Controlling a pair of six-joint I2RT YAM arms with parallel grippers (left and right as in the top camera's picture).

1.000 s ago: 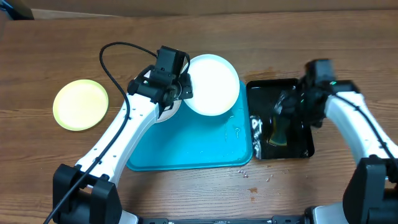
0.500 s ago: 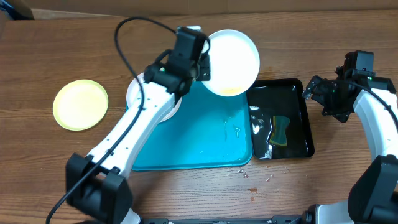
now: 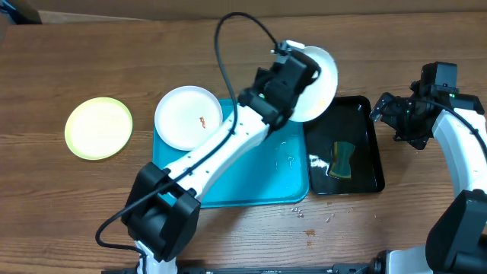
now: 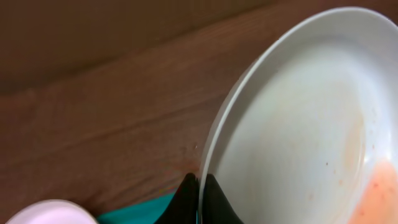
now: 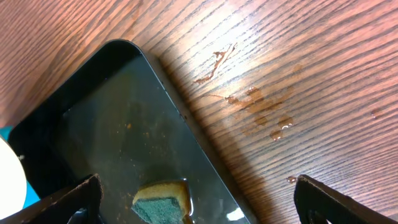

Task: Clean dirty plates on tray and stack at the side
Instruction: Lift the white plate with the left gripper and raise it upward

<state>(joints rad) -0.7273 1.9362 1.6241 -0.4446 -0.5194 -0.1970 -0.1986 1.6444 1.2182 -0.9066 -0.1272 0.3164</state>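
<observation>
The left gripper (image 3: 295,70) is pressed together on the rim of one white plate (image 3: 318,85). It holds the plate in the air, tilted on its edge, above the place where the far right corner of the turquoise tray (image 3: 251,175) comes near the far left corner of the black tray (image 3: 364,114). In the left wrist view the two dark fingers (image 4: 186,202) pinch the thin rim between them. The inside of the plate shows an orange smear (image 4: 380,186) at its lower right part (paler streaks go up from it).

The second white plate (image 3: 189,116) lies flat at the far left corner of the turquoise tray, reaching partly over the rim there. It has a small orange-brown mark near its middle. The plate with the green rim (image 3: 98,127) lies on the table (image 3: 91,61), apart from the left edge of the tray.

The right gripper (image 3: 389,116) has its jaws spread wide and holds nothing. It hovers just beside the right edge of the black tray, near the far right corner. A sponge (image 3: 342,158) lies in the black tray, whose bottom looks wet and glossy. In the right wrist view, brownish wet spots (image 5: 258,106) are on the wood beside the corner of this tray.
</observation>
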